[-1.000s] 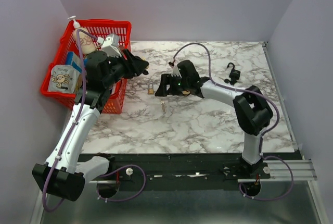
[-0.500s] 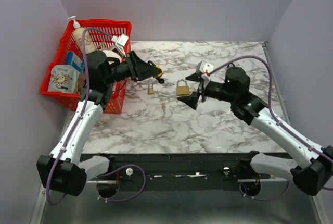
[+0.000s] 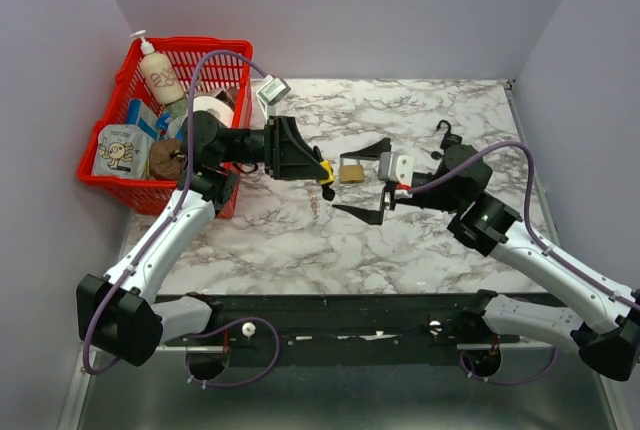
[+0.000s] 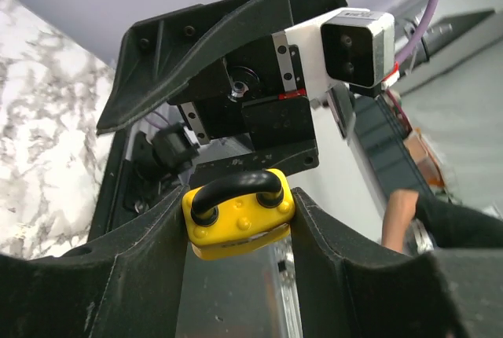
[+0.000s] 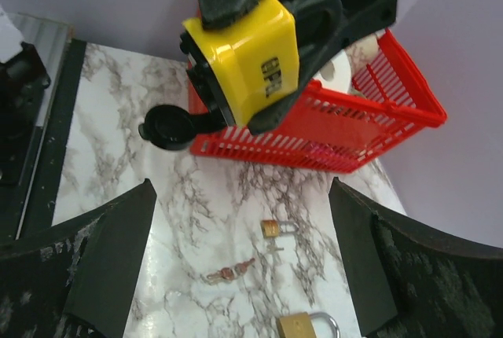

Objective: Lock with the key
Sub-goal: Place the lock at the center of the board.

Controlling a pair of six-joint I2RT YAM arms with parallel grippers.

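Observation:
A yellow padlock (image 4: 238, 214) with a black shackle is clamped between the fingers of my left gripper (image 3: 322, 172), held above the table's middle. In the right wrist view the yellow padlock (image 5: 244, 59) faces me, with a black round cap (image 5: 167, 126) hanging from its lower end. My right gripper (image 3: 363, 180) stands wide open just right of it, empty, pointing at the padlock. A small bunch of keys (image 5: 232, 271) lies on the marble below, also seen from above as the keys (image 3: 315, 207).
A larger brass padlock (image 3: 351, 171) and a small brass padlock (image 5: 277, 228) lie on the marble table (image 3: 400, 240) near the keys. A black padlock (image 3: 447, 140) sits at the back right. A red basket (image 3: 215, 50) of bottles and packs stands at the back left.
My left gripper carried the yellow padlock right, toward the table's middle. My right arm pulled back from the brass padlock, opened its jaws wide and turned to face the yellow padlock.

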